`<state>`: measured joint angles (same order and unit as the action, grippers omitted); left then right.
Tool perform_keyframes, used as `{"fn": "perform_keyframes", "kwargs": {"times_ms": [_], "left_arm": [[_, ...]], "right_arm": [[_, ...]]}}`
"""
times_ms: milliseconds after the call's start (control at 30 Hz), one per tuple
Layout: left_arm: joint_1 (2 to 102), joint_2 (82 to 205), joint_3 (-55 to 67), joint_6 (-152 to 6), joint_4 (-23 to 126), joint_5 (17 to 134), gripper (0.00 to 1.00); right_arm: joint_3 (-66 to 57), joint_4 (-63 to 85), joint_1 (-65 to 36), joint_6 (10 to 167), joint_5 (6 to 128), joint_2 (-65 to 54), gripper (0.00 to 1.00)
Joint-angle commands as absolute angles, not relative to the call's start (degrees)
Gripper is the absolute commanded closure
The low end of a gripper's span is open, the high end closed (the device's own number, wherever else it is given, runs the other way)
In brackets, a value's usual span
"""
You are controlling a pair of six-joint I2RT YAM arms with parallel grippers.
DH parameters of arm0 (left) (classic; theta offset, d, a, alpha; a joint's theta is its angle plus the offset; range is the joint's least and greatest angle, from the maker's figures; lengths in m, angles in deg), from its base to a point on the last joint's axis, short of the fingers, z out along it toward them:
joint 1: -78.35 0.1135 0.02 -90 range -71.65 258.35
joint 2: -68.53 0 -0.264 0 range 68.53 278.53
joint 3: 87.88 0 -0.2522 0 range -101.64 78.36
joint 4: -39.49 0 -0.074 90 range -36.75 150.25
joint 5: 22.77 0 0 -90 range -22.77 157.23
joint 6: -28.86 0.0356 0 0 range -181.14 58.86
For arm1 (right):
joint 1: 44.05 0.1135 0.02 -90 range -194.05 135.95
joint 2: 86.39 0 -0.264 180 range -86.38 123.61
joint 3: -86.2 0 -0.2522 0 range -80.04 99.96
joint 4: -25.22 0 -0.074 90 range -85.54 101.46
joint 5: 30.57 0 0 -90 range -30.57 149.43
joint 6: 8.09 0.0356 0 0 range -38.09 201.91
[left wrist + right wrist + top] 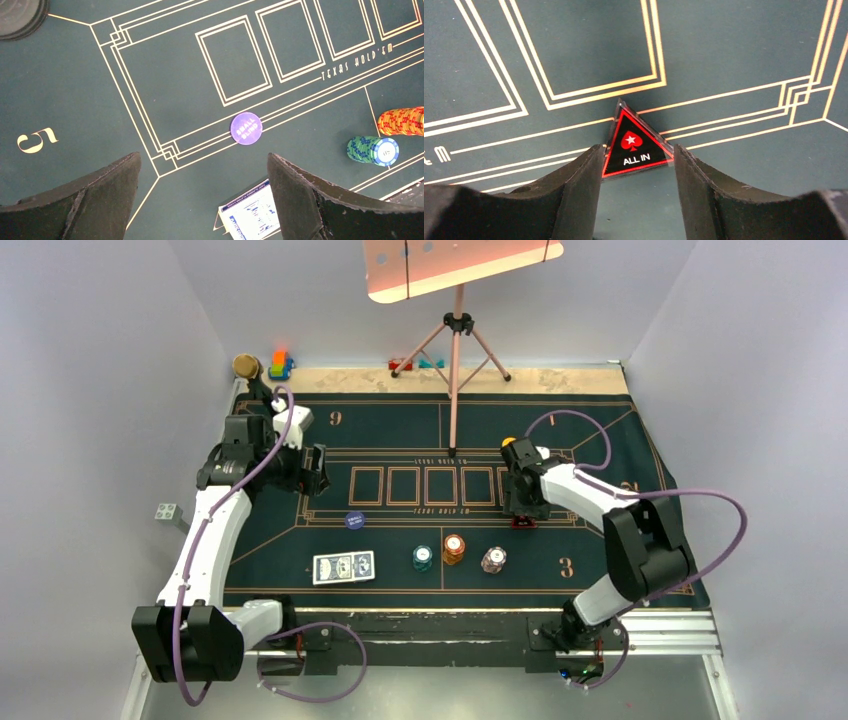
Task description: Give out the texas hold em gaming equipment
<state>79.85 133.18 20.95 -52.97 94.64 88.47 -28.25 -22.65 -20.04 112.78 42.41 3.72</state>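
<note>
The red-black triangular "ALL IN" marker [636, 150] lies on the green mat [734, 45] right of centre [523, 523]. My right gripper [638, 159] is down over it, one finger against each lower corner. My left gripper [204, 160] hangs open above the mat's left part [318, 472], holding nothing. Below it lie a dark blue "small blind" disc [246, 128] and a blue-backed card deck [250, 212]. Teal [423, 557], orange [454, 548] and pinkish-white [493, 559] chip stacks stand along the near side. A yellow disc [509, 442] shows beside the right wrist.
A pink tripod [457, 360] stands at the mat's far middle. At the far left corner are a gold-topped black stand [245, 366] and bright toy blocks [280, 364]; more small blocks [415, 364] lie behind the tripod. White walls enclose three sides.
</note>
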Motion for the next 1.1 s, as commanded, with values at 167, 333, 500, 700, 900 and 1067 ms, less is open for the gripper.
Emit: {"fn": "perform_keyframes", "kwargs": {"times_ms": [167, 333, 500, 700, 900, 1067], "left_arm": [[80.3, 131.7, 18.9, -51.6, 95.1, 90.5, 0.0], [80.3, 131.5, 18.6, -51.0, 95.7, 92.1, 0.0], [80.2, 131.6, 18.8, -50.0, 96.4, 93.4, 0.0], [80.2, 131.2, 19.4, -48.9, 96.9, 94.3, 0.0], [80.2, 131.2, 19.0, -48.9, 97.0, 94.4, 0.0], [80.2, 131.2, 18.9, -48.8, 97.3, 94.6, 0.0]], "right_arm": [[-28.6, -30.4, -24.5, 114.9, 41.7, -2.7, 0.44], [-28.0, -30.8, -25.0, 114.8, 40.8, -4.3, 0.45], [-25.3, -27.7, -22.7, 113.8, 43.2, -1.9, 0.37], [-25.3, -25.3, -21.4, 114.7, 43.5, 3.1, 0.24], [-27.3, -27.5, -21.4, 118.3, 42.5, 3.4, 0.3], [-30.2, -30.1, -21.6, 122.1, 40.4, 0.2, 0.35]]}}
